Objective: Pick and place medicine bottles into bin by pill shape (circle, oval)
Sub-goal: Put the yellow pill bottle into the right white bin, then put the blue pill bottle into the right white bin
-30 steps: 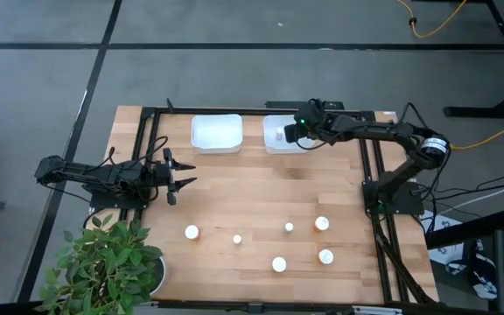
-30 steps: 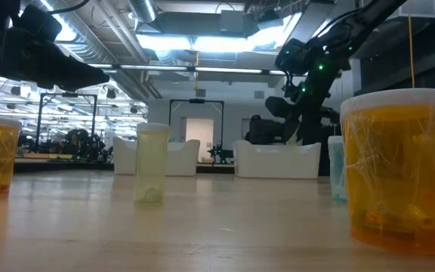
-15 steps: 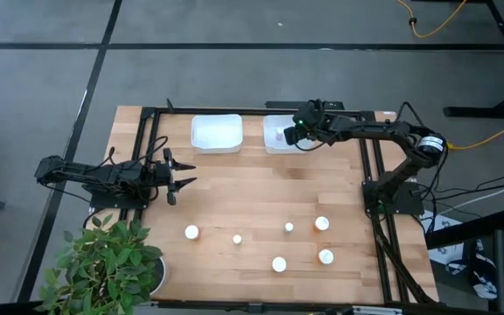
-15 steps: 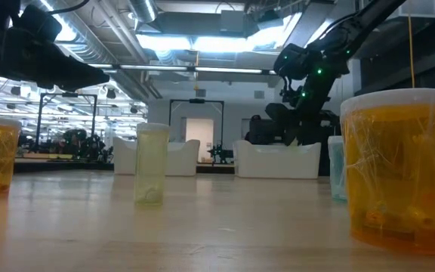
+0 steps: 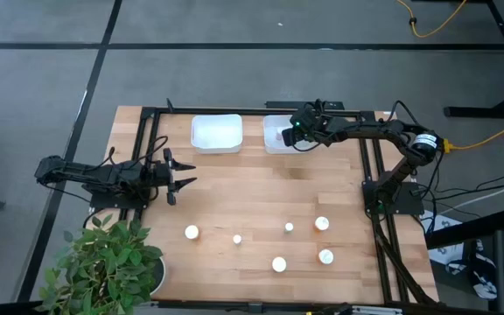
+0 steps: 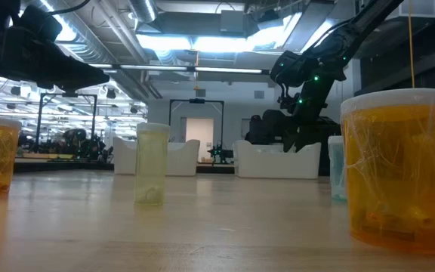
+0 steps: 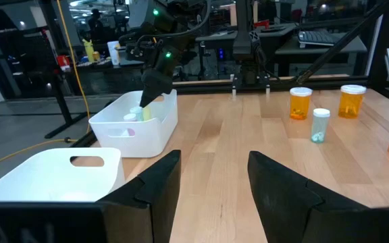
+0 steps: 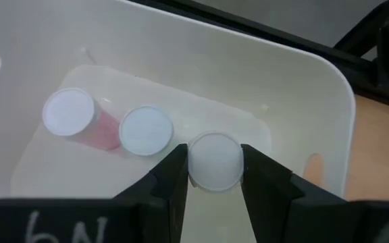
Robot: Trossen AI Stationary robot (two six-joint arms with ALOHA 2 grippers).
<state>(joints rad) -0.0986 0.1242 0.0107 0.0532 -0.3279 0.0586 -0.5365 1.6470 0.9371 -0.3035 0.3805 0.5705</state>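
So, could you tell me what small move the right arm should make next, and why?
Probably opening its jaws to release. The right gripper holds a white-capped bottle inside the right-hand bin, beside two bottles already standing there, so letting go seems the natural step. The left gripper waits open at the table's left side.

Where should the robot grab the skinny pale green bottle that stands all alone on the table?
Best around its white cap and upper body, coming straight down from above. The pale green bottle stands upright, a narrow round cylinder, so two fingers can close on opposite sides. In the high view it has bare table all round, leaving room for open fingers.
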